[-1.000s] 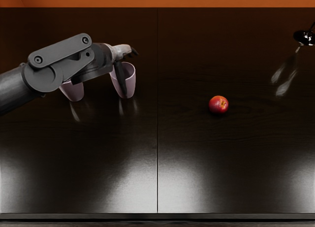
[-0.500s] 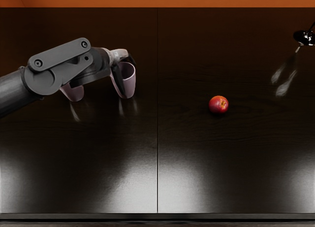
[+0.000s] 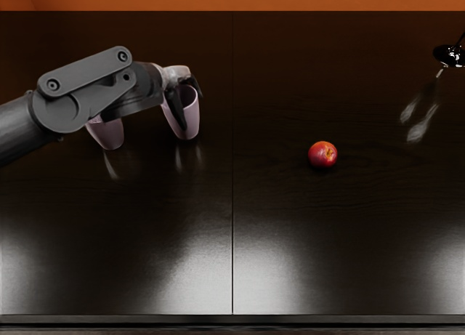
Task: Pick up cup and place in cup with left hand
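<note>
A dark grey robot left arm point(image 3: 65, 110) reaches in from the left edge, far to the left of a round red-and-orange apple point(image 3: 322, 155), its pale grey left hand point(image 3: 176, 77) gripping a tapered, pinkish-mauve cup point(image 3: 190, 120). The black fingers point(image 3: 175, 110) are partly curled and closed on the cup — one runs down its left side, while another bends over near the rim at the far side. The held cup, its open mouth facing up, is to the left of the apple and a little farther back. A second tapered, pinkish-mauve cup point(image 3: 109, 135) stands farther left of the apple — its upper part hidden behind the arm — apart from the first, so the one cup is not inside the other. The apple rests on a glossy, dark brown wood tabletop point(image 3: 232, 226), to the right of a thin seam. Beyond the apple, toward the far right, a shiny black rounded object point(image 3: 450, 55) is cut off by the picture's edge.
</note>
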